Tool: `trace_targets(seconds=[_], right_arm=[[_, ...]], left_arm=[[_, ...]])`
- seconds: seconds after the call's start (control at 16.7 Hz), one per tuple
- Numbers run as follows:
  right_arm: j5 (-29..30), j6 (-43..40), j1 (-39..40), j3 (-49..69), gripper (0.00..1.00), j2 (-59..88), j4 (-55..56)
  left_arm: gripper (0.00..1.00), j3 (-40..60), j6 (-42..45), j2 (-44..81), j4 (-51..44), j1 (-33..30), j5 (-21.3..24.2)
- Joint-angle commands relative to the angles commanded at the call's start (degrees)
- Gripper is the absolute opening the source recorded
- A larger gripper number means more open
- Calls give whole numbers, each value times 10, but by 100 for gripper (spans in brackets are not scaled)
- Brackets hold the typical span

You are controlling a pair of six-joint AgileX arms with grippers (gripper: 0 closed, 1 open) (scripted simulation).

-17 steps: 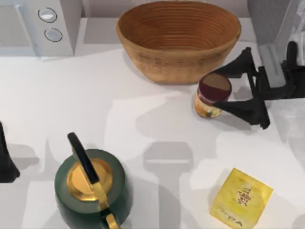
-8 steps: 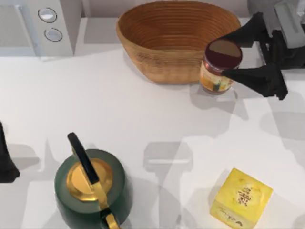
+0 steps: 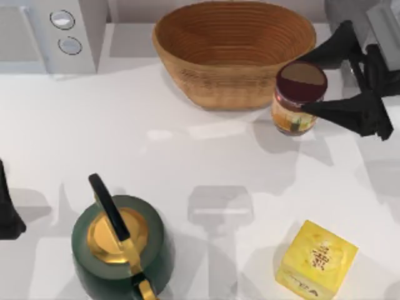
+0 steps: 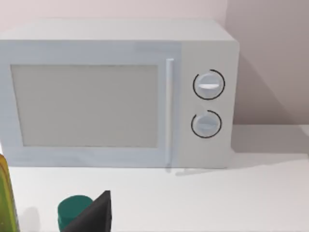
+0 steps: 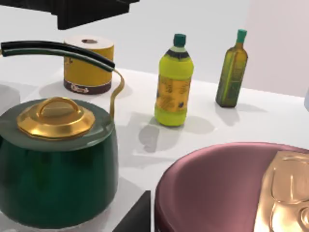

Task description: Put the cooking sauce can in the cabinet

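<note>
Your right tool [image 3: 310, 87] is clamped on the cooking sauce can [image 3: 299, 99], lifted just beside the basket [image 3: 234, 50]. Keep the can upright and the grip firm as you carry it clear of the basket rim. The cabinet [image 3: 350, 12] past the tool is cut off; its door can't be made out.

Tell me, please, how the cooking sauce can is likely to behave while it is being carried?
The cooking sauce can looks rigid, so it probably won't crush in the right gripper. Its smooth round wall may slip or twist. It would likely roll if dropped sideways.
</note>
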Motion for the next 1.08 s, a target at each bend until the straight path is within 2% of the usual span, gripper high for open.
trace_targets(seconds=[0.18, 0.36, 0.78, 1.08], right_arm=[[89, 110, -14, -96, 0, -113, 83], [211, 255, -30, -219, 0, -265, 187], [524, 668, -59, -539, 0, -690, 467], [704, 944, -59, -747, 0, -975, 659]], left_arm=[[100, 0, 0, 0, 0, 0, 0], [100, 0, 0, 0, 0, 0, 0], [100, 0, 0, 0, 0, 0, 0], [100, 0, 0, 0, 0, 0, 0]])
